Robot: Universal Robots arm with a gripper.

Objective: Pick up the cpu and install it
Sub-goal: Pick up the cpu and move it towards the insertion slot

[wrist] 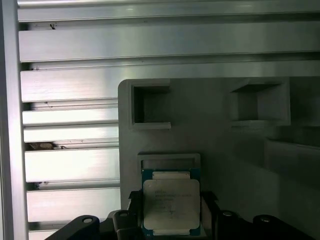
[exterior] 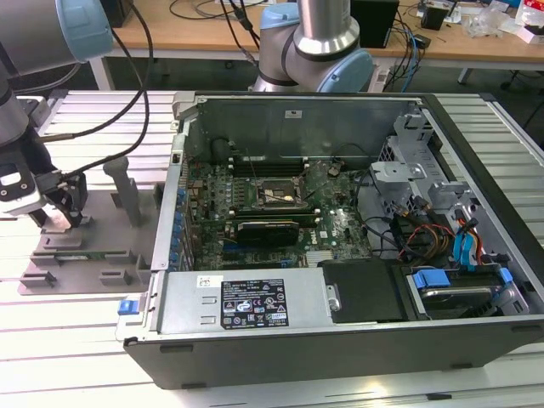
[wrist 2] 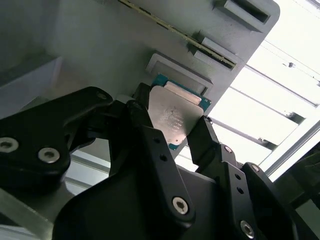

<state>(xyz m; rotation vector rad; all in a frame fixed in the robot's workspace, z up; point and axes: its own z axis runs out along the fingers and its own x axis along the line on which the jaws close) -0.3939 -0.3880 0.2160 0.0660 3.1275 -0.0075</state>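
tool (exterior: 61, 219) pinching cpu (wrist: 171, 202) by opposite edges | cpu over grey tray (wrist: 225, 150) pocket | exterior view: tool 9 o'clock of computer case (exterior: 340, 350)

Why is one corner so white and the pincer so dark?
In the second wrist view, the ribbed metal table glares white, while the pincer, close to the lens, is shadowed; in the first wrist view the cpu has a pale sheen on its lid; the exterior view is evenly lit.

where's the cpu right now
In both wrist views the cpu is at the tip of the gripper, at the grey tray on the exterior view's left, outside the case.
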